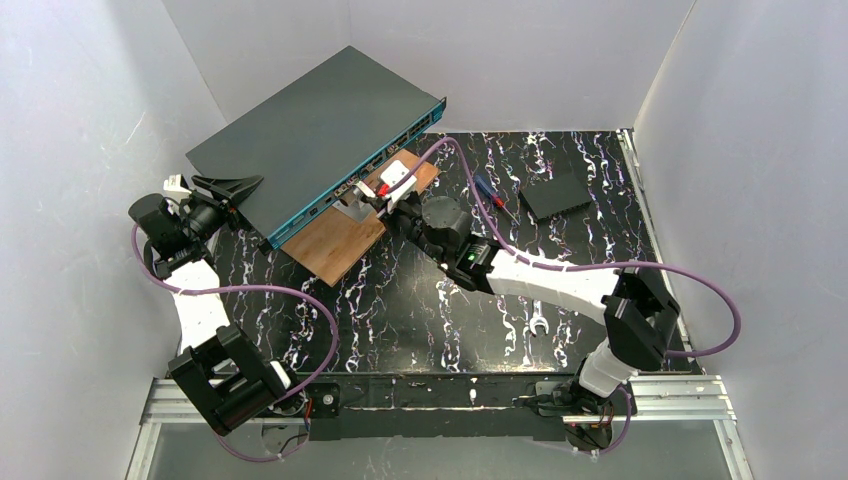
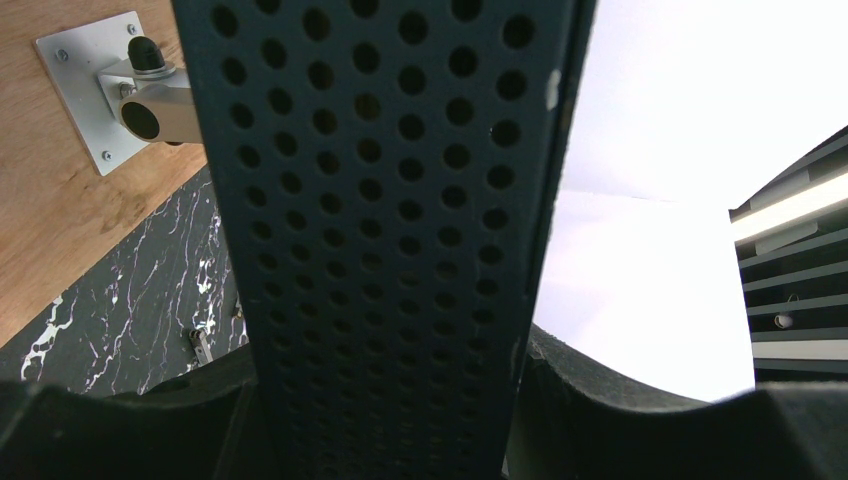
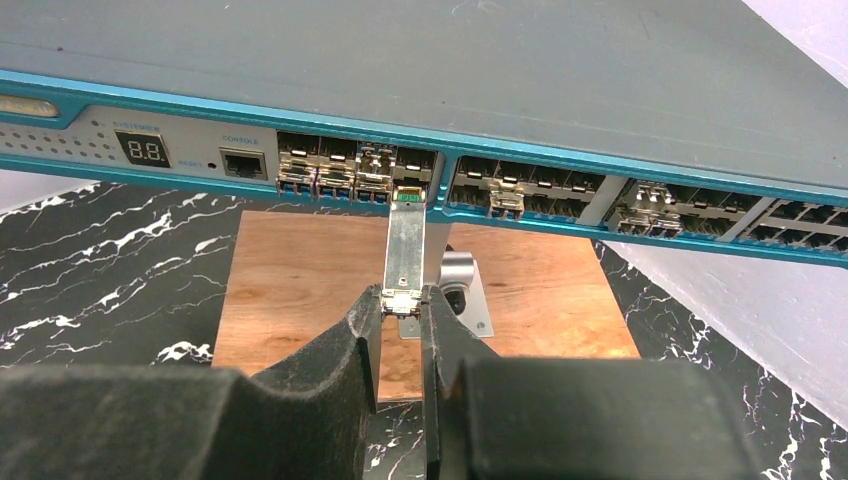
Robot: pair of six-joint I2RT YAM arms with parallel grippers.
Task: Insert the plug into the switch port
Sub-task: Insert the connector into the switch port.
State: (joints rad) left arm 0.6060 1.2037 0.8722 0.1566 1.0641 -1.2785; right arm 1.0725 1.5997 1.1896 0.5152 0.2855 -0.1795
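Item, plug: a thin metal module pinched at its rear end by the closed fingers of your right gripper, its nose at the mouth of a port in the teal front of the switch, not yet seated. Item, switch: front edge over the wooden board, perforated side clamped in your left gripper. Risk: if the plug sits slightly off the port's line, your push could jam it on the lip, swivel it in that narrow pinch, or shove the switch within the left clamp.
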